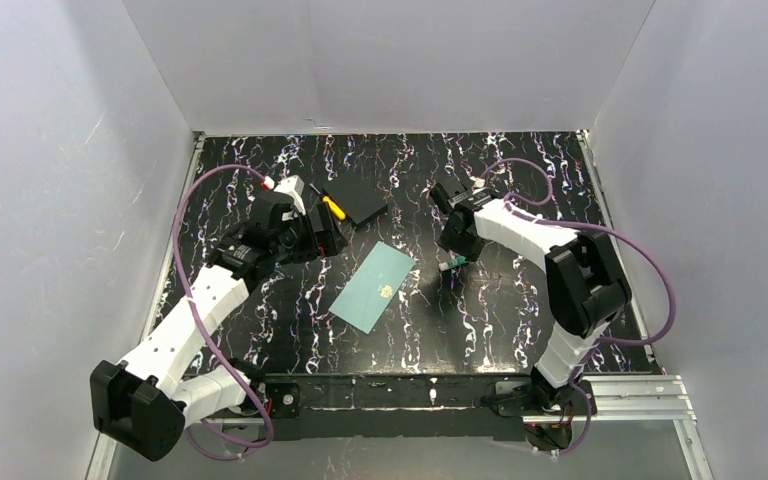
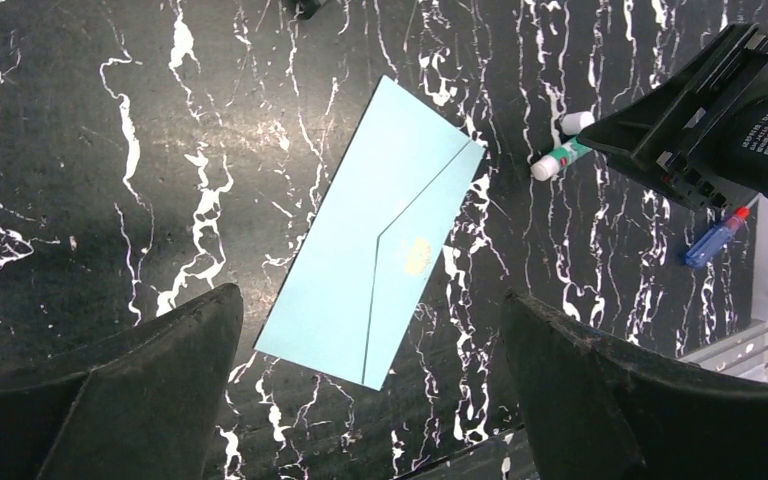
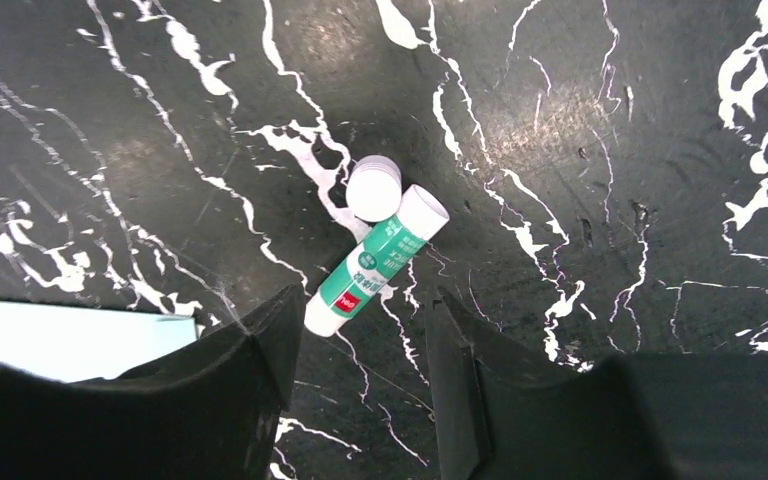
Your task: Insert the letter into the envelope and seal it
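The envelope (image 1: 373, 287) lies flat and slantwise on the marbled table (image 1: 500, 320), near the middle, with its pointed flap folded down and the gold seal mark facing up. My left gripper (image 2: 368, 300) hangs near the envelope's far-left end with its jaws spread wide and nothing in them. To the envelope's right, my right gripper (image 3: 360, 300) stands partly open and empty. Below it a green-and-white glue stick (image 3: 380, 260) lies on the table, touching its loose white cap (image 3: 373, 187). A black pad (image 1: 365, 208) sits beyond the envelope.
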Controlling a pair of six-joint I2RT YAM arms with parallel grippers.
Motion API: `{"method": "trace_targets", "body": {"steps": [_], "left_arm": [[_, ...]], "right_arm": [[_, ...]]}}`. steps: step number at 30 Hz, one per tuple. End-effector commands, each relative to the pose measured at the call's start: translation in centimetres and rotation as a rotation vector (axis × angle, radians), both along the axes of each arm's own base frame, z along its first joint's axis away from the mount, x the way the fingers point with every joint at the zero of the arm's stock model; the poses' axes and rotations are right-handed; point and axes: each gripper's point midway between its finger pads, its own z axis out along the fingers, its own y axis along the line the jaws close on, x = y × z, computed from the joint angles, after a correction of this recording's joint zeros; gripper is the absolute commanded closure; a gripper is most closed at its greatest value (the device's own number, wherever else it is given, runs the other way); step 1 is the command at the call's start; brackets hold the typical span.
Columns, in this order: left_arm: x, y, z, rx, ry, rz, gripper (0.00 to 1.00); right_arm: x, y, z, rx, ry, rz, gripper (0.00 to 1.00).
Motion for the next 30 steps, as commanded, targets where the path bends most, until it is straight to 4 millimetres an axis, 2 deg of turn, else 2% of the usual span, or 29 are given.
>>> {"method": "trace_targets", "body": {"steps": [1, 5, 17, 20, 22, 25, 30], "left_arm": [[-0.3, 1.1, -1.0, 0.033, 0.017, 0.038, 0.02], [-0.4, 1.4, -1.3, 0.043, 0.025, 0.044, 0.02], [0.1, 1.8, -1.6, 0.045, 0.041, 0.048, 0.02], [0.2, 1.9, -1.5, 0.039, 0.044, 0.052, 0.02], [0.2, 1.6, -1.4, 0.027, 0.047, 0.04, 0.02], [0.1, 0.6, -1.0, -0.014, 0.038, -0.008, 0.02], [-0.2, -2.9, 1.0, -0.158, 0.004, -0.175, 0.03]], "right_arm": [[-0.3, -0.2, -1.5, 0.01, 0.023, -0.098, 0.45], [-0.3, -0.3, -2.8, 0.004, 0.048, -0.128, 0.49], [-0.8, -1.9, -4.9, -0.07, 0.091, -0.206, 0.52], [-1.1, -2.3, -5.3, -0.086, 0.11, -0.22, 0.69], [-1.1, -2.7, -4.6, -0.104, 0.1, -0.223, 0.76], [-0.7, -3.0, -2.1, -0.09, 0.042, -0.211, 0.83], [-0.9, -1.3, 4.3, 0.008, -0.083, -0.139, 0.87]]}}
